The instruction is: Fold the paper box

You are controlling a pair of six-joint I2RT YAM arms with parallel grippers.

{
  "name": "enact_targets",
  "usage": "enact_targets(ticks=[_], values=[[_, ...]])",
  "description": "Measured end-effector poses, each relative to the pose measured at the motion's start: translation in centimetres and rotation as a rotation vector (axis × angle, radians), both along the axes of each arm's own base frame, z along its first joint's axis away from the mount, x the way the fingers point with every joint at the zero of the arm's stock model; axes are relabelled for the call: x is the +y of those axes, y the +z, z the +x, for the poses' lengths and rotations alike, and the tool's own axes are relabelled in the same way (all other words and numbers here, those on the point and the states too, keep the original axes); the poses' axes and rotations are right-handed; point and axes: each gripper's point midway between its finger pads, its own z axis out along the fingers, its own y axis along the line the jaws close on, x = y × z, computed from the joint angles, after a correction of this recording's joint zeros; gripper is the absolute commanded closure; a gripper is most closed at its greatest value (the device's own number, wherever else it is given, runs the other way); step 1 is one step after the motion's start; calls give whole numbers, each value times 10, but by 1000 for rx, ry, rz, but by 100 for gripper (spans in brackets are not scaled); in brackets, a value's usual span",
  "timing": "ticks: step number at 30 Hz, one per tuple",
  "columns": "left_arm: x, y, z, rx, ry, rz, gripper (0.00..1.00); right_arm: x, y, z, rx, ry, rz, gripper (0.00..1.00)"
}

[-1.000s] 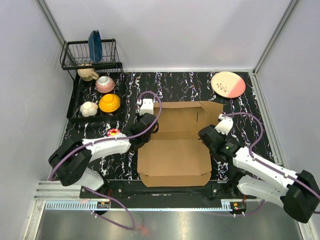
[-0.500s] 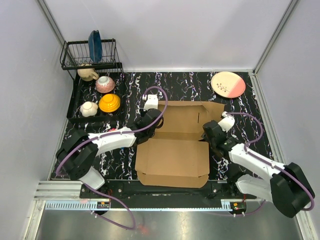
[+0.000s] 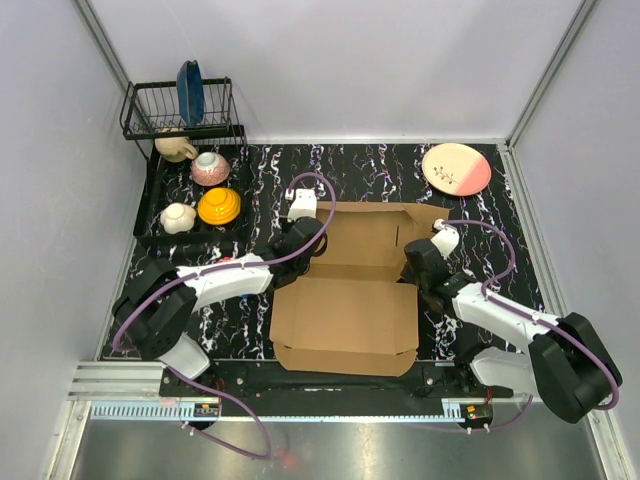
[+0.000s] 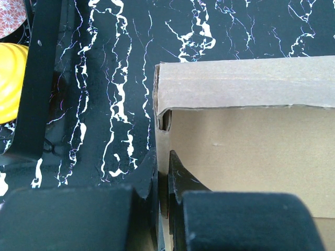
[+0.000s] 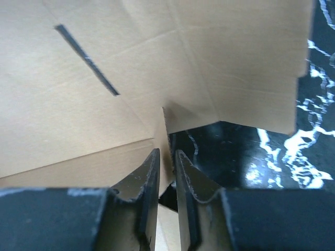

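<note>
One — left hand (image 4: 163, 180) — pinches the creased brown paper box (image 3: 345, 312).

The right gripper (image 5: 166, 157) fills the bottom of the frame. Its two dark fingers (image 5: 147, 183) stand close together, and a thin upright edge of the plain brown corrugated cardboard box (image 5: 104, 115) shows in the narrow gap between them. The cardboard spreads over the upper left and centre, creased by fold lines. A narrow dark slot (image 5: 86, 60) slants across its upper left. The black white-veined marble tabletop (image 5: 319, 120) shows at the right edge and under the flap at lower right.
</note>
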Motion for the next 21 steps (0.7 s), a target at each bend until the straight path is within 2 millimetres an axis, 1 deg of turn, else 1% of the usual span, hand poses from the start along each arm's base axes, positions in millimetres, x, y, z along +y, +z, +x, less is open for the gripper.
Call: enact_targets(ticks=[5, 8, 10, 11, 12, 14, 15, 16, 18, 19, 21], values=[[-1, 0, 0, -1, -2, -3, 100, 20, 7, 9, -40, 78, 60, 80], [-1, 0, 0, -2, -4, -6, 100, 30, 3, 10, -31, 127, 78, 82], [-1, 0, 0, -2, -4, -6, 100, 36, 0, 12, -27, 159, 80, 81], [-1, 0, 0, -3, -4, -7, 100, 40, 0, 14, -25, 179, 82, 78], [-1, 0, 1, -4, -4, -8, 100, 44, -1, 15, -20, 200, 84, 64], [-2, 0, 1, -4, -5, -9, 100, 50, -3, 17, -7, 229, 88, 49], [-2, 0, 1, -4, -6, -10, 100, 54, -5, 16, 4, 248, 91, 37], [-2, 0, 1, -3, -8, -12, 100, 56, -6, 14, 13, 265, 92, 32], [-3, 0, 1, -3, -8, -13, 100, 53, -3, 9, 23, 276, 83, 26], [-3, 0, 1, -3, -9, -13, 100, 51, 5, 6, 10, 282, 78, 23], [-3, 0, 1, -3, -8, -15, 100, 45, 31, 2, -47, 282, 77, 20]])
